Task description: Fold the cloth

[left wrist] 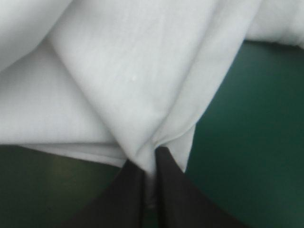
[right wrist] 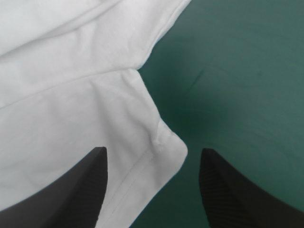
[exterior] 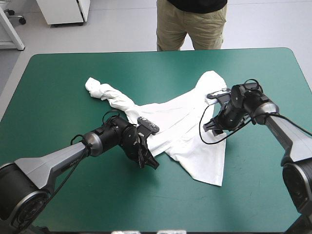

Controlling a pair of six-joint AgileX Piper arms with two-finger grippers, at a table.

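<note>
The white T-shirt (exterior: 180, 126) lies half spread in the middle of the teal-green table, one end twisted into a rope toward the far left (exterior: 100, 90). My left gripper (exterior: 151, 163) is at the shirt's near-left edge, shut on a pinched fold of the T-shirt (left wrist: 142, 95), with the black fingers (left wrist: 173, 190) all but touching. My right gripper (exterior: 213, 127) hovers low over the shirt's right edge, open. In the right wrist view a hemmed corner of the T-shirt (right wrist: 156, 152) lies between its two fingers (right wrist: 80, 190), closer to one of them.
Bare teal-green cover (exterior: 73, 195) surrounds the shirt on all sides, widest along the near edge and at the left. A person stands just beyond the table's far edge (exterior: 161, 50), not over the top.
</note>
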